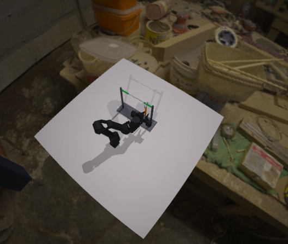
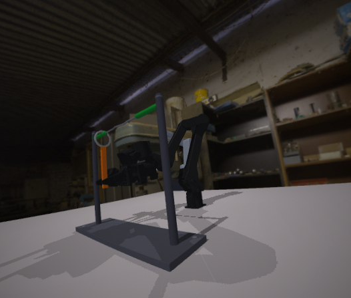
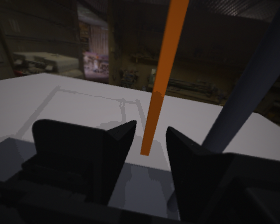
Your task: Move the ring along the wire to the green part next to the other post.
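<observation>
Workshop clutter of buckets, planks and boxes surrounded the white table (image 1: 134, 175) in the top view, where a dark base plate (image 1: 124, 111) carried two posts joined by a wire (image 1: 137, 98) with green ends. From that camera the ring hung on the green part (image 1: 147, 104) beside the right post (image 1: 151, 112), its orange handle (image 1: 145, 110) dropping straight down, and the black arm (image 1: 113, 128) reached in from the left with the gripper (image 1: 145, 119) low at the handle's bottom end. In the exterior view, against dim shelves and a ribbed roof, the ring (image 2: 103, 138) sat around the green part (image 2: 101, 134) just beside the far left post (image 2: 96, 177), clear of the thin grey stretch, while the other green part (image 2: 145, 111) met the near post (image 2: 166, 167). The handle (image 2: 103, 167) hung upright beside the far post, and the gripper (image 2: 105, 180) pointed at its lower end. In the wrist view, over the white table with dark shelving behind, the handle (image 3: 163, 75) came down slightly tilted into the gap ahead of the gripper (image 3: 151, 137). The jaws stood partly open with a gap on either side of the handle's tip, gripping nothing, and a dark post (image 3: 251, 80) rose just to the right.
</observation>
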Controlling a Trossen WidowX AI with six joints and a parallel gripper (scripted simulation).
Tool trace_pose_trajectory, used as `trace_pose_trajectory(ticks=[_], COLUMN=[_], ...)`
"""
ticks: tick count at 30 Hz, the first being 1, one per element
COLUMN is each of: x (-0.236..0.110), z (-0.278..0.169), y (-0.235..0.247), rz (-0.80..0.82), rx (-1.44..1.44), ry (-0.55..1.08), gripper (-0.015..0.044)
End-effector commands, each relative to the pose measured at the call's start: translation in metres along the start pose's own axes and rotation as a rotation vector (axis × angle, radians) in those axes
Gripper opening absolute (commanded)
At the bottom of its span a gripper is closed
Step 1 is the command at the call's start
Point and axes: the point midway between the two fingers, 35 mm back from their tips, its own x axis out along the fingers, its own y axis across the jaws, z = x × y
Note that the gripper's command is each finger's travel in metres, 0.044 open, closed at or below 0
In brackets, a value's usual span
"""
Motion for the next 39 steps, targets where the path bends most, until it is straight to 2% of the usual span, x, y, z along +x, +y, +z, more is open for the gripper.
trace_pose_trajectory(ticks=[1, 27, 39], x=[0.0072, 0.0159, 0.0158], z=[-0.0008, -0.0023, -0.0025], y=[0.0001, 0.0018, 0.0027], rz=[-0.005, -0.005, 0.001], rx=[0.006, 0.006, 0.001], ry=[-0.001, -0.003, -0.002], gripper=[0.016, 0.016, -0.015])
